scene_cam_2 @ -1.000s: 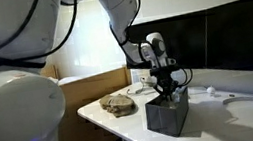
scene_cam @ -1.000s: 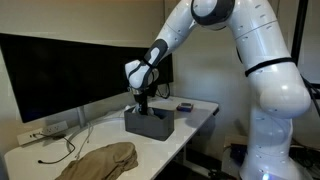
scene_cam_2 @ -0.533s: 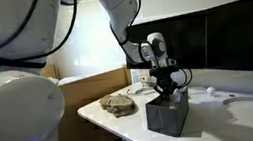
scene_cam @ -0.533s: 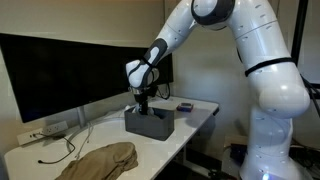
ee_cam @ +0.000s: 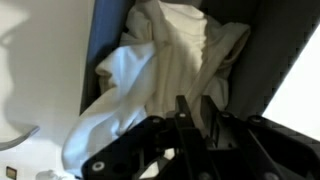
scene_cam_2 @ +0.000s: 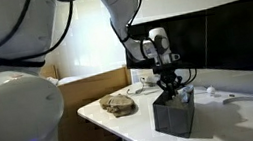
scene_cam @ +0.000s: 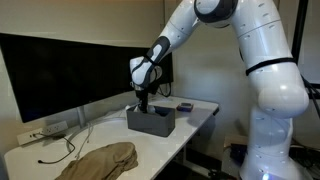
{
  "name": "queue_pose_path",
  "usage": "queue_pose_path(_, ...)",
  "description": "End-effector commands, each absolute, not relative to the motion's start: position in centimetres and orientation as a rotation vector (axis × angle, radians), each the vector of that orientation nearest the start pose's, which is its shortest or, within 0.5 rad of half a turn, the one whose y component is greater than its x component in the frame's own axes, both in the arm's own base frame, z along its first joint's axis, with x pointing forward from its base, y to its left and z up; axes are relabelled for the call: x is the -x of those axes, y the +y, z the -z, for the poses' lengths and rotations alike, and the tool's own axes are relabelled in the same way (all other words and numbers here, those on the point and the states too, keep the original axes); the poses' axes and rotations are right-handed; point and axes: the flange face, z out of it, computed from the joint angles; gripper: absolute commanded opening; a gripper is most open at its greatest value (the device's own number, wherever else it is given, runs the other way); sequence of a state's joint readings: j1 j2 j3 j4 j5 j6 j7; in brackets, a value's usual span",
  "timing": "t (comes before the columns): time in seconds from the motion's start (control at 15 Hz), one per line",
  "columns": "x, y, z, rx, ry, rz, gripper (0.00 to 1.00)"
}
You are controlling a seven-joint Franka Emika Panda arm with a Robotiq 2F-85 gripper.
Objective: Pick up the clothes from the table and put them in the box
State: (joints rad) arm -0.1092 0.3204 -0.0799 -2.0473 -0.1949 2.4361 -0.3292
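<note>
A dark grey box stands on the white table in both exterior views (scene_cam: 152, 122) (scene_cam_2: 174, 116). My gripper (scene_cam: 141, 103) (scene_cam_2: 174, 89) reaches down into its top. In the wrist view a white cloth (ee_cam: 170, 60) lies crumpled inside the box, and my gripper's fingers (ee_cam: 196, 100) are close together just over it, with nothing clearly between them. A tan cloth (scene_cam: 100, 160) (scene_cam_2: 119, 103) lies in a heap on the table, well away from the box and the gripper.
A large black monitor (scene_cam: 60, 70) (scene_cam_2: 232, 34) stands along the back of the table. A white power strip (scene_cam: 45, 130) with a loose cable lies near it. A small dark object (scene_cam: 185, 106) sits beside the box. The table edge is close to the box.
The gripper and the box have both shifted a little sideways along the table, away from the tan cloth. The tan cloth has not moved.
</note>
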Motion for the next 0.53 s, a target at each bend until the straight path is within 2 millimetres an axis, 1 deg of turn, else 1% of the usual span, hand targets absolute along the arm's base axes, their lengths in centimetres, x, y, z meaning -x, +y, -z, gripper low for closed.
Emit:
queue_pose_path(0.0, -58.0, -12.7, -31.6, 3.278, -0.390, 0.204, 0.52)
queue_pose_path(0.13, -58.2, -13.8, -32.1, 3.274, -0.330, 0.222, 0.65)
queue_pose_path(0.27, -58.1, -14.9, -32.0, 3.272, -0.271, 0.215, 0.78)
queue_pose_path(0.47, -58.1, -16.6, -31.0, 3.262, -0.197, 0.169, 0.98)
